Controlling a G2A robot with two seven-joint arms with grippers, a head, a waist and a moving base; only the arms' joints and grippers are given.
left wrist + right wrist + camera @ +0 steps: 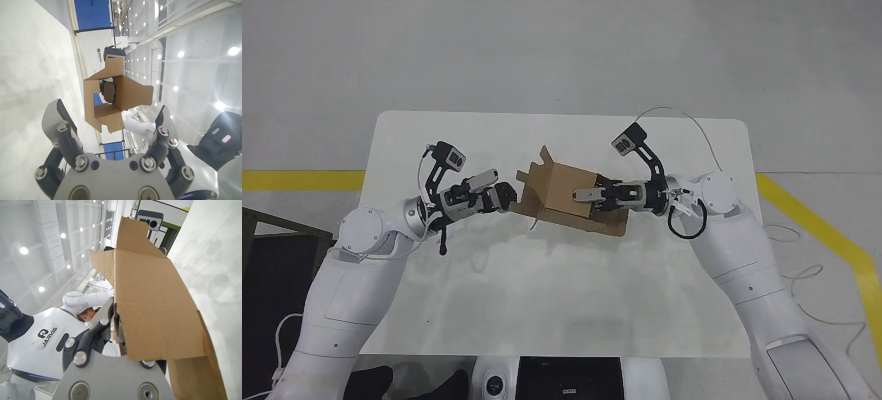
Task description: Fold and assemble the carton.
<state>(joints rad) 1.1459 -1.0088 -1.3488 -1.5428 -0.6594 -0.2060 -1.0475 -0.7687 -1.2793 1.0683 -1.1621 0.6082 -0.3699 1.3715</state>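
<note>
A brown cardboard carton (564, 197) is held above the middle of the white table (542, 300), half unfolded with loose flaps sticking out. My right gripper (587, 195) is shut on one of its side panels; in the right wrist view the carton (151, 306) covers one finger and the other finger (105, 313) presses against the panel's edge. My left gripper (510, 195) stands open just beside the carton's left end, apart from it. In the left wrist view the carton (113, 94) shows its open end, beyond the spread fingers (64, 115).
The table edge (377, 150) borders grey floor with a yellow line (302, 180). A thin white cable (692, 120) loops above the right arm. Bare tabletop lies in front of and behind the carton.
</note>
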